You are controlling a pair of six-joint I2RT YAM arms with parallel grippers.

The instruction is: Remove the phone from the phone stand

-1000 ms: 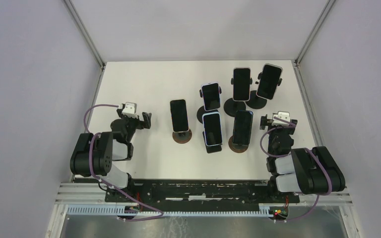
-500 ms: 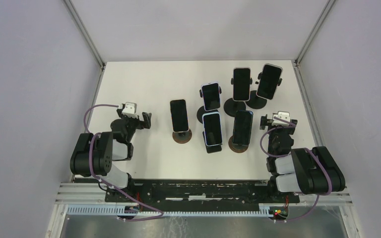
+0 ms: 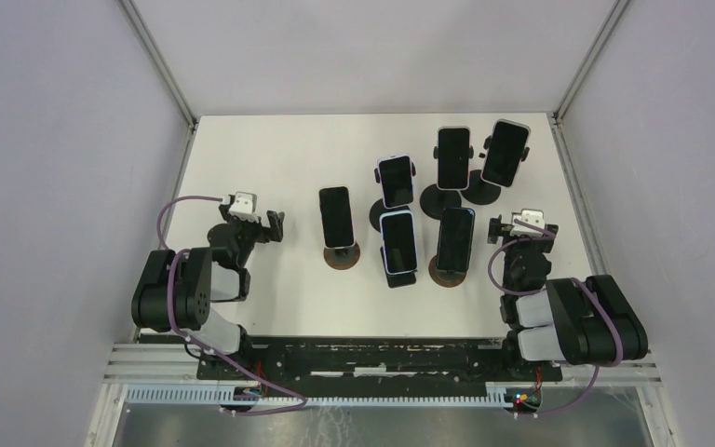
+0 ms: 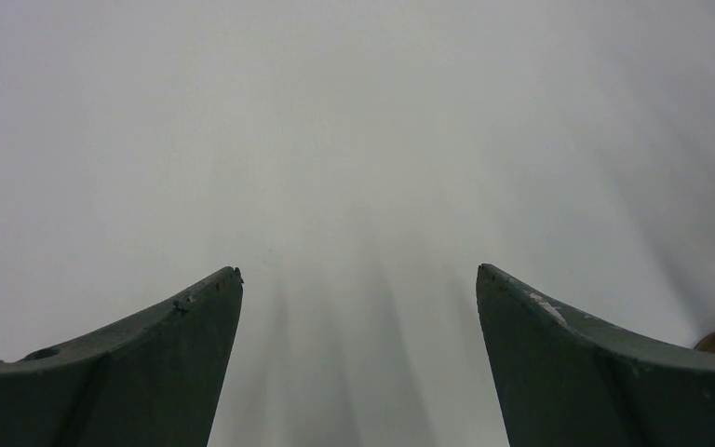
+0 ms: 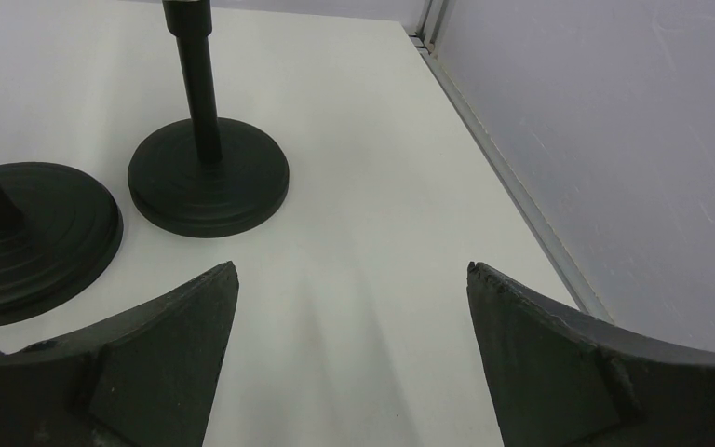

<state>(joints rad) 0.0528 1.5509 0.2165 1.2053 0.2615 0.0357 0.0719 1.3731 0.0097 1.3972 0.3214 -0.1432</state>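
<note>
Since six phones sit in stands between the two arms and the task singles out none, the coming move turns on reach. The left gripper point(image 3: 263, 226) has its jaws spread wide and empty over the bare table point(image 3: 270, 149). The brown-based stand point(image 3: 342, 257) and the leftmost phone point(image 3: 335, 216) lie off to its right, clearly apart from it. Only that base's edge and, above it, part of a dark rounded thing show at the right margin of the left wrist view.

The right gripper point(image 3: 519, 231) is likewise spread and empty. It points toward the far edge, with black stand bases point(image 5: 209, 186) ahead and to its left. The front right phone point(image 3: 453, 238) stands just beside it on its left, closer than any phone is to the left gripper, so the right arm looks better placed.

Each phone stands in portrait, long axis upright and leaning back. A grasp would probably have to swing leftward, close across the narrow sides, then lift the phone up out of the cradle.
</note>
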